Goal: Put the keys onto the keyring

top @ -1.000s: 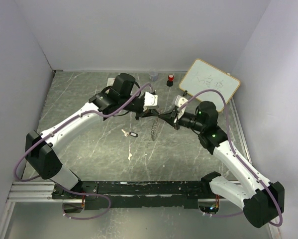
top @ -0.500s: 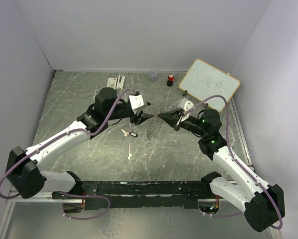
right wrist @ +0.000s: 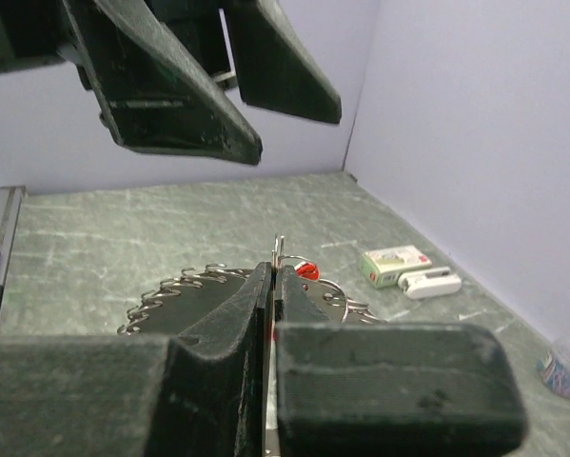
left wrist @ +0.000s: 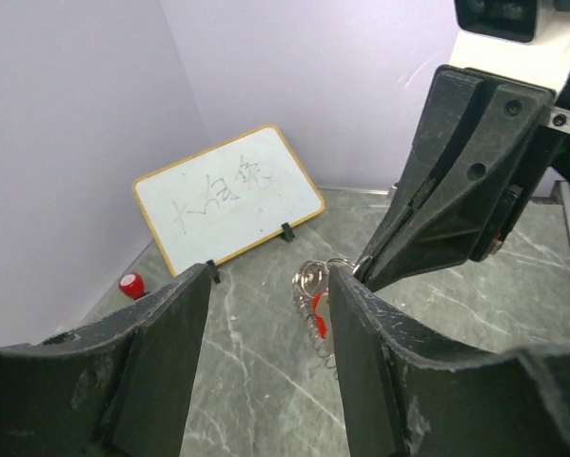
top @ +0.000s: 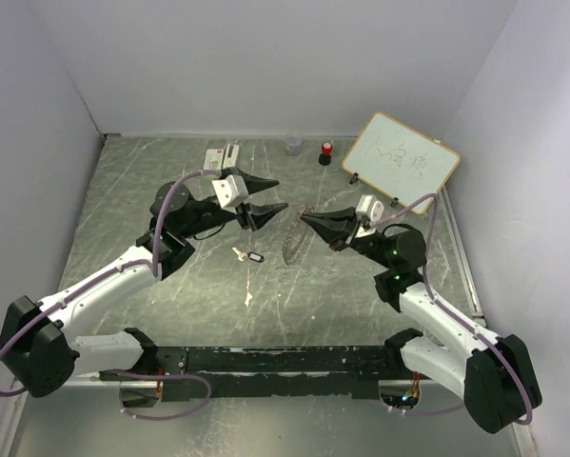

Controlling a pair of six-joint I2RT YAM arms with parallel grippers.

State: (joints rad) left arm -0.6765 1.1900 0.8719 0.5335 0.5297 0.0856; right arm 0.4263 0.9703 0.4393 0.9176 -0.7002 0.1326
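- right gripper (top: 306, 218) closed on the top edge of the ring (top: 291, 244); ring hangs off the tips, toothed edge down, over the table (top: 123, 190); cannot tell whether its bottom touches
- left gripper (top: 271, 195) open, holding nothing; it hovers facing the right one, just beside the ring
- red key (left wrist: 317, 315) shows against the ring in both wrist views; looks threaded on already, my reading only
- black key (top: 250, 255) lies flat on the table, well below the ring, nearer the bases than the left gripper; not yet on the ring
- risk: the hold is thin metal pinched at the very tips; a knock from the left gripper could twist the ring or pull it free; the red key might then slide off
- risk: black key is small and flat; fingers coming down could skate it across the smooth table, or catch only the tag; the key would then hang at a bad angle for threading
- risk: ring dangles free; any move of the right arm would likely set it swinging; the opening would be hard to meet
- risk: the grippers sit close, tips facing; reaching past the ring for the key invites a clash
- where the ring opens cannot be made out; a wrong guess would likely jam the key on the teeth
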